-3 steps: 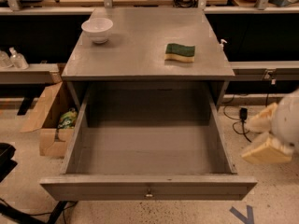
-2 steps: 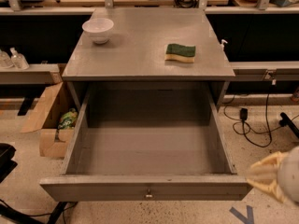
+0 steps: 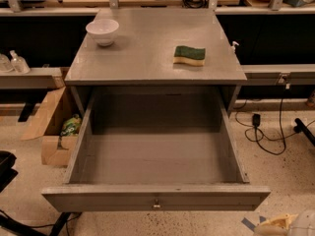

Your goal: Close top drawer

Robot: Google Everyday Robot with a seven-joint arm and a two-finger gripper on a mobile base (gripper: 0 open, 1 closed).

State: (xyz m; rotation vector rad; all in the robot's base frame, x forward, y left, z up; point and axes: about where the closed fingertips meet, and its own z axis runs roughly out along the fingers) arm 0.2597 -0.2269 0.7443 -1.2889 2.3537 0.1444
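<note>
End effector sat low at bottom-rt corner of view, just past the rt end of the drawer front, not touching it. Grip state: cannot tell. Top drawer stood pulled fully out from under the desk. Judged rigid, fairly heavy, running on slides. Best contact pt: flat front near centre knob, pushed square so it wouldn't rack. Bowl & sponge sat on desk top.
</note>
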